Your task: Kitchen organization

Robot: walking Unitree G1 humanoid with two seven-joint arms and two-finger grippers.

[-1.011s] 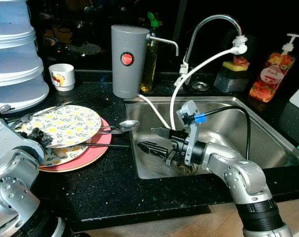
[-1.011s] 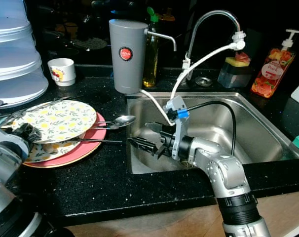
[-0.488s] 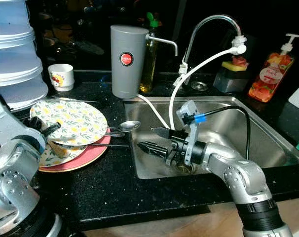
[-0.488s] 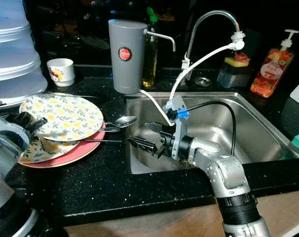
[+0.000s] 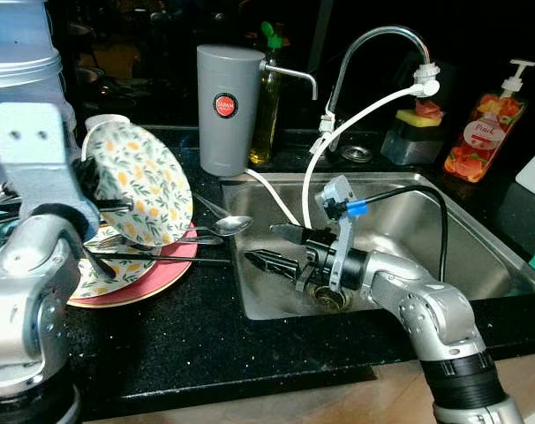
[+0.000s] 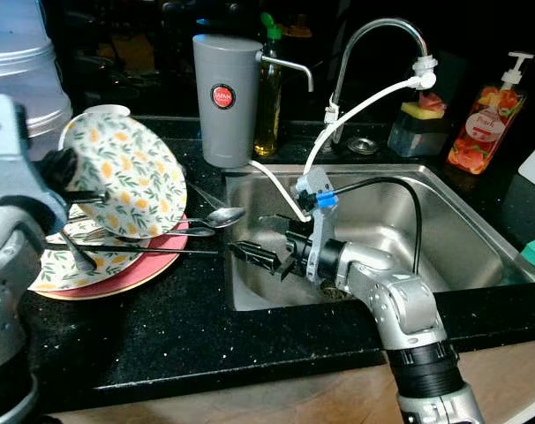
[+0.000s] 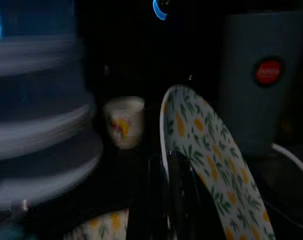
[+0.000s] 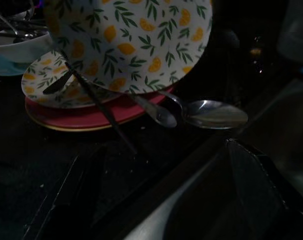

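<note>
My left gripper (image 5: 93, 193) is shut on the rim of a floral plate (image 5: 148, 181) and holds it tilted up on edge above the stack. In the left wrist view that plate (image 7: 211, 165) stands steeply beside a black finger (image 7: 179, 190). Below lie a second floral plate (image 5: 104, 274) and a pink plate (image 5: 166, 274), with spoons (image 5: 228, 224) and thin utensils across them. My right gripper (image 5: 269, 249) hovers open at the left wall of the steel sink (image 5: 479, 256), pointing at the stack. Its wrist view shows the raised plate (image 8: 136, 45) and a spoon (image 8: 214, 114).
A grey dispenser (image 5: 225, 106), an oil bottle (image 5: 269, 97) and the faucet (image 5: 382, 40) with a white hose stand behind the sink. A sponge holder (image 5: 413, 132) and a soap bottle (image 5: 484, 132) sit at the back right. Stacked plastic containers (image 5: 20, 53) and a small cup (image 7: 124, 122) are at the far left.
My left gripper has lifted the top floral plate off the stack and tipped it from flat to nearly upright. The right arm has stayed in place.
</note>
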